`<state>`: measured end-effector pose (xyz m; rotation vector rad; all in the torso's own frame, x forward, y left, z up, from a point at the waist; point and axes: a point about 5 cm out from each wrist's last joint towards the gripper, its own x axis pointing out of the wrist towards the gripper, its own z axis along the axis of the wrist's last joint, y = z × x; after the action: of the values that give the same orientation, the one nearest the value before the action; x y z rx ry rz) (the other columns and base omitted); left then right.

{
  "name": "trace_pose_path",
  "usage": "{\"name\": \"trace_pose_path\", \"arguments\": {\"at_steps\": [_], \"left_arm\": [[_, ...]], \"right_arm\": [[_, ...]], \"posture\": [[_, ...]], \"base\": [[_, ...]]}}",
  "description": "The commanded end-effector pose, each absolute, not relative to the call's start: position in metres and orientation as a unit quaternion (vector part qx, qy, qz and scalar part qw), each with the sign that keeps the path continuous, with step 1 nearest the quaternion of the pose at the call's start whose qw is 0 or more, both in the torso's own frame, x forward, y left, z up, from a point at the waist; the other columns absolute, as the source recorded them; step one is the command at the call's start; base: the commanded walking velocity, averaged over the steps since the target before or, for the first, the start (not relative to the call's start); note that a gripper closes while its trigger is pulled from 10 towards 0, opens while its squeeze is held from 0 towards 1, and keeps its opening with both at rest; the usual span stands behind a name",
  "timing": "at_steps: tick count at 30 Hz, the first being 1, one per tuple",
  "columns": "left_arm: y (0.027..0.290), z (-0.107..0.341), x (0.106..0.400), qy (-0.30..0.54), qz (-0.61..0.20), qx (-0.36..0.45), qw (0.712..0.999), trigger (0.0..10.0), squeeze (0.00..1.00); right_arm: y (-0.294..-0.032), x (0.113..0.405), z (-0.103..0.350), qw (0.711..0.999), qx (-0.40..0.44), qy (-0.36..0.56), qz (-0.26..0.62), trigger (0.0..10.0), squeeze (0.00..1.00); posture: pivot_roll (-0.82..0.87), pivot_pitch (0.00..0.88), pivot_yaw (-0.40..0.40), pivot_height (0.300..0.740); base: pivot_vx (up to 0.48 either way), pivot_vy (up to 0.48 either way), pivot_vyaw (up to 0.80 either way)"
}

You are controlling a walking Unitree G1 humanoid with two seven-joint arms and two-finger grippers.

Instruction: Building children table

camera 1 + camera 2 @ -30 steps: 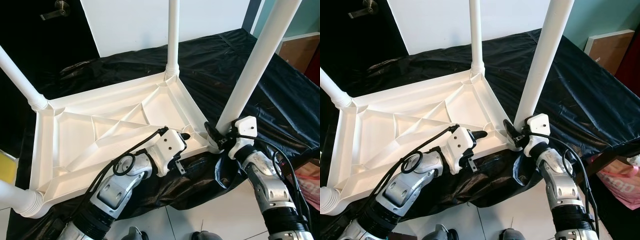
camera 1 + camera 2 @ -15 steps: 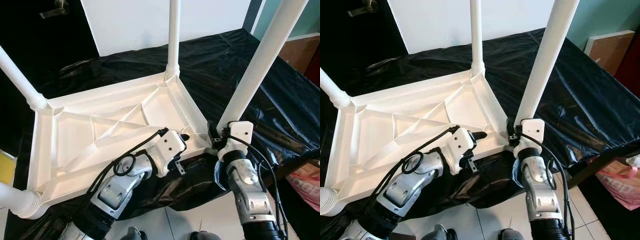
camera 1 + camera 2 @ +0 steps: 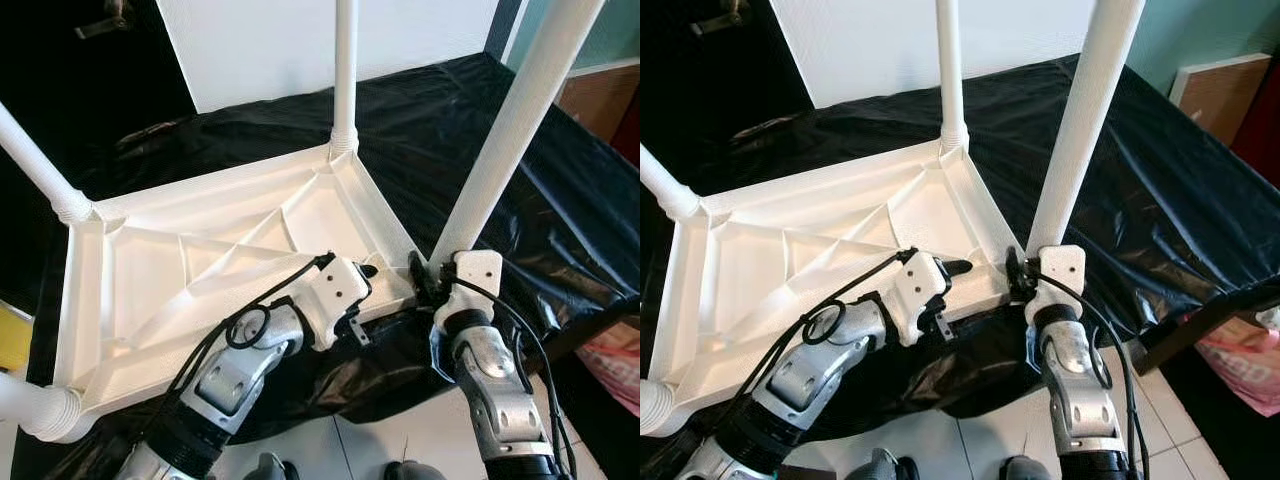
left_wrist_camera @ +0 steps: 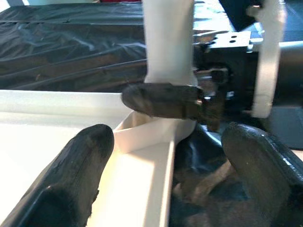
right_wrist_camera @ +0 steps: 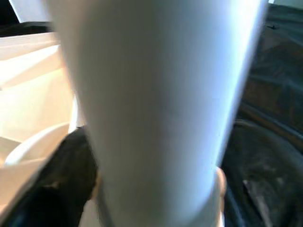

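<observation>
Inverted white children's table (image 3: 215, 262) lying top-down on a worktop draped in black plastic sheeting (image 3: 430, 130), its ribbed underside facing up. Legs stand at the corners: a far leg (image 3: 345, 70), a left leg (image 3: 35, 160) and a near-left leg (image 3: 35, 405) (partly cut off by the frame edge). The right end effector (image 3: 422, 280) is clamped around the base of the near-right leg (image 3: 505, 130), just above its corner socket; the right wrist view has this leg (image 5: 156, 109) pressed between the dark fingers (image 5: 66, 184). The left end effector (image 4: 165, 189) has its fingers spread apart, holding nothing, straddling the table's near rim beside that same corner. White tiled floor (image 3: 400, 440) lies below.
</observation>
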<state>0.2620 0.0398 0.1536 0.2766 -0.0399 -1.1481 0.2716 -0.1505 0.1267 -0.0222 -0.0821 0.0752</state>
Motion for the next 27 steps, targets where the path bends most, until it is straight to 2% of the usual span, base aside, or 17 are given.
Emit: {"name": "trace_pose_path", "arguments": {"at_steps": [1,10,11,18,20,27], "left_arm": [[0.042,0.148,0.261,0.000,-0.557,0.129,0.820,10.0,0.00],[0.041,0.150,0.261,0.003,-0.553,0.122,0.824,10.0,0.00],[0.041,0.151,0.262,0.003,-0.550,0.119,0.827,10.0,0.00],[0.041,0.154,0.261,0.007,-0.545,0.114,0.831,10.0,0.00],[0.040,0.157,0.263,0.007,-0.543,0.116,0.832,10.0,0.00],[0.040,0.162,0.262,0.004,-0.542,0.115,0.832,10.0,0.00]], "right_arm": [[-0.151,0.270,0.131,0.996,-0.010,-0.048,0.077,10.0,1.00],[-0.165,0.274,0.137,0.990,-0.033,-0.056,0.128,10.0,1.00],[-0.169,0.276,0.140,0.985,-0.040,-0.056,0.158,10.0,0.00],[-0.171,0.284,0.148,0.967,-0.051,-0.059,0.244,10.0,0.00],[-0.169,0.292,0.153,0.954,-0.065,-0.059,0.287,10.0,0.00],[-0.170,0.301,0.157,0.945,-0.078,-0.057,0.313,10.0,0.00]], "posture": [[-0.14,0.129,0.084,0.740],[-0.14,0.135,0.075,0.740],[-0.13,0.132,0.065,0.740],[-0.12,0.110,0.055,0.740],[-0.11,0.099,0.053,0.740],[-0.09,0.097,0.043,0.740]], "base": [[0.000,0.000,0.00],[0.000,0.000,0.00],[0.000,0.000,0.00],[0.000,0.000,0.00],[0.000,0.000,0.00],[0.000,0.000,0.00]]}}
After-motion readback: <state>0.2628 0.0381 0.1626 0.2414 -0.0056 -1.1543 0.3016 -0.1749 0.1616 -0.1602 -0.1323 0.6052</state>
